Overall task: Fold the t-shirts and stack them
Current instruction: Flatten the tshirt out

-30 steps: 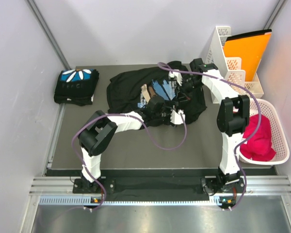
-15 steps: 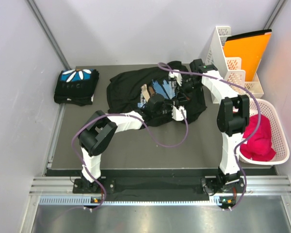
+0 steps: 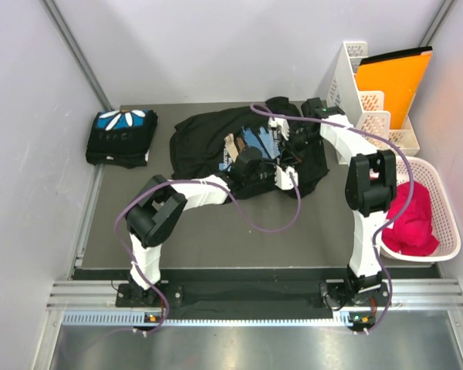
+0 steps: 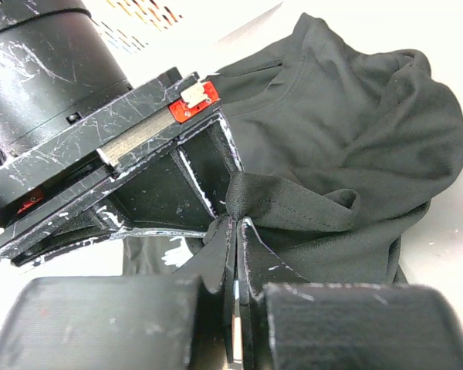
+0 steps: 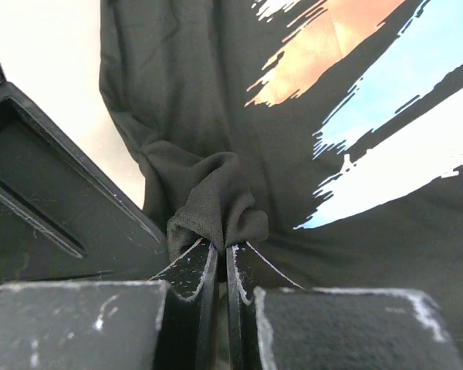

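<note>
One black t-shirt (image 3: 208, 139) with a blue-and-tan brush print (image 5: 370, 100) lies crumpled at the back middle of the mat. My left gripper (image 3: 287, 174) is at its right part, shut on a pinched fold of black cloth (image 4: 293, 204). Just behind it, my right gripper (image 3: 295, 141) is shut on another bunched fold (image 5: 216, 196) beside the print. The two grippers sit close together; the right one's body (image 4: 100, 154) fills the left wrist view's upper left. A second t-shirt (image 3: 122, 137), folded with a blue and white petal print on top, rests at the back left.
A white organizer rack (image 3: 347, 77) with an orange folder (image 3: 392, 81) stands at the back right. In front of it, a white basket (image 3: 446, 223) holds a pink cloth (image 3: 413, 216). Walls close in on both sides of the grey mat (image 3: 216, 231).
My left gripper has shut on a fold of the black t-shirt and shifted slightly toward the back right. The right gripper keeps its hold in place.
</note>
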Controlling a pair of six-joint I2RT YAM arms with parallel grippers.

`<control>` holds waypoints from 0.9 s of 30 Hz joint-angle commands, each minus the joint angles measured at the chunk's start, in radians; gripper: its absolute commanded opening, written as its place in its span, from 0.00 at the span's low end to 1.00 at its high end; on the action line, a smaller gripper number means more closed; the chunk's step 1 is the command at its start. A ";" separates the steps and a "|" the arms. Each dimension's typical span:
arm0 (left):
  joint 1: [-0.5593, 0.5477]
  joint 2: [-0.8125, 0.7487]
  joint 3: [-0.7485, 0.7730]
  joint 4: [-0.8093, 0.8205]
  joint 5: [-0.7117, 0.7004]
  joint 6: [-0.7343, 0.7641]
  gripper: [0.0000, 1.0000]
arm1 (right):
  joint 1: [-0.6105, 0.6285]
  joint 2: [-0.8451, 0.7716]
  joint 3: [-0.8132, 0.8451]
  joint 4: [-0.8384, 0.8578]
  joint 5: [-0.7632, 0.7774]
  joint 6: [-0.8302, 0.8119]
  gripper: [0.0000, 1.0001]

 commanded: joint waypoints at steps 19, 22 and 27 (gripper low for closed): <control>0.018 -0.182 -0.079 0.040 -0.120 0.036 0.00 | -0.070 -0.129 0.070 0.175 0.098 0.129 0.30; 0.020 -0.208 -0.095 0.032 -0.140 0.035 0.00 | -0.076 -0.135 0.061 0.195 0.126 0.143 0.36; 0.026 -0.241 -0.107 0.020 -0.163 0.030 0.00 | -0.093 -0.147 0.034 0.213 0.140 0.142 0.41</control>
